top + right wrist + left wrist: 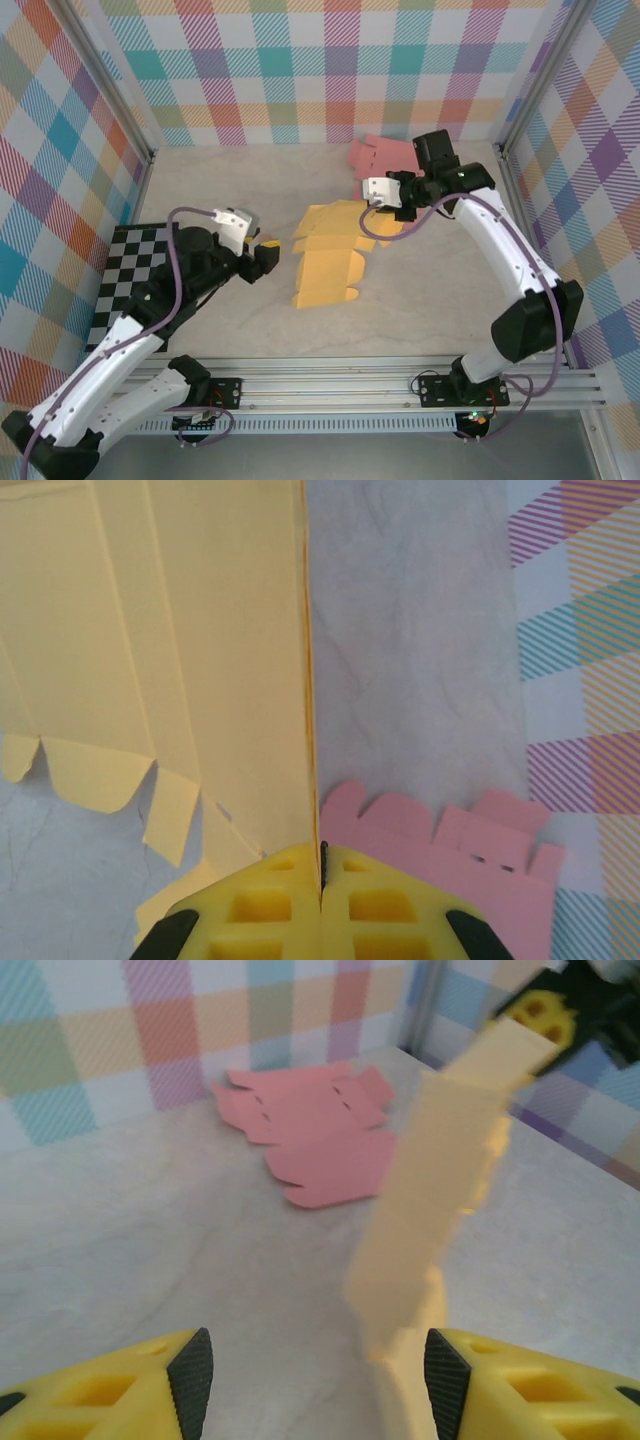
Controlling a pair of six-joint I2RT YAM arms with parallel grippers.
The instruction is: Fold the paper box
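Top external view: we see the yellow paper box (325,262), a flat unfolded blank, at mid-table. One edge is raised by the right pincer (385,208), whose jaws are pressed together on that thin edge. We judge the sheet light, thin and floppy. It likely bends readily along its scored creases and crumples or tears easily at the small tabs. The sound hold, in our view, is a broad panel edge beside a crease. The left pincer (264,258) hangs just left of the sheet, jaws spread, gripping nothing. We count two blanks, this yellow one and a pink blank (378,153) lying flat near the back wall. We also count two pincers and one checkered mat (125,270) on the table (220,180).
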